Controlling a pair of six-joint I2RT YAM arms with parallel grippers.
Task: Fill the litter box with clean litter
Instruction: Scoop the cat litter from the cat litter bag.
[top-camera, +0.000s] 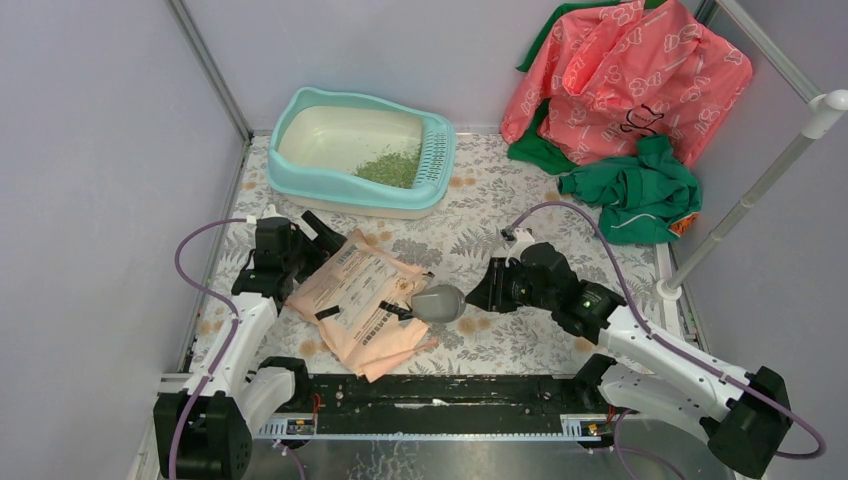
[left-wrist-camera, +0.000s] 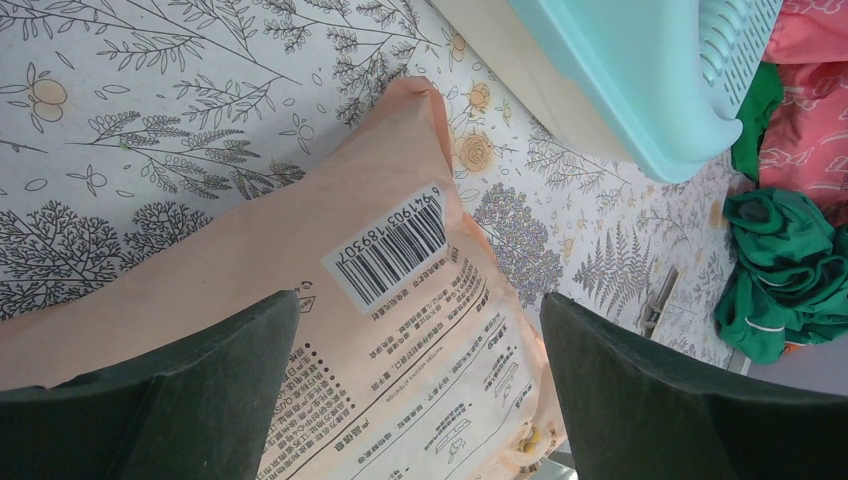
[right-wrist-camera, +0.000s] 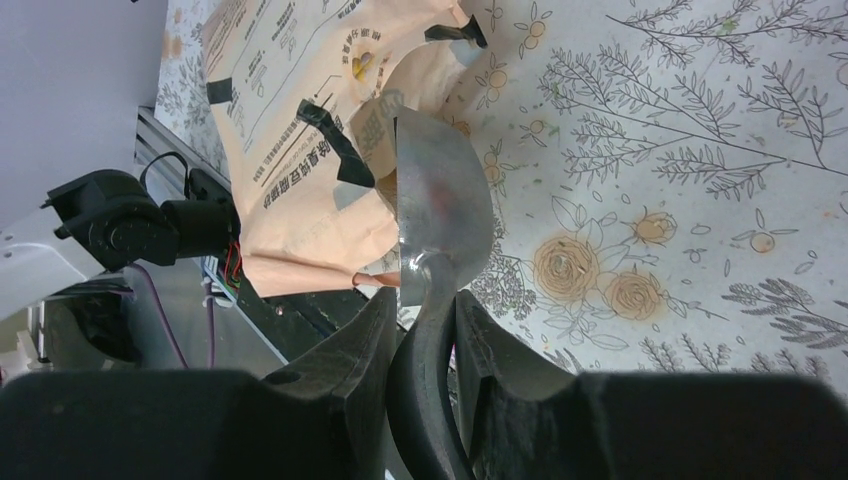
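One small heap: clean litter (top-camera: 390, 168) lies inside the litter box (top-camera: 283, 178), right by its grille end.
Rest of the box: most of the white floor is bare, so I think lots more litter is needed.
Bag (top-camera: 360, 300): peach, lying flat in front of the litter box, near it but not touching.
Scoop (top-camera: 438, 302): grey, at the mouth of the bag, well away from the litter box. I can see no litter in it.
Right gripper (right-wrist-camera: 425, 310): squeezed tight on the scoop handle.
Left gripper (left-wrist-camera: 420, 310): fingers spread wide above the bag, holding nothing.
Left to do: fill the scoop, carry it to the litter box, tip it in, likely many times.
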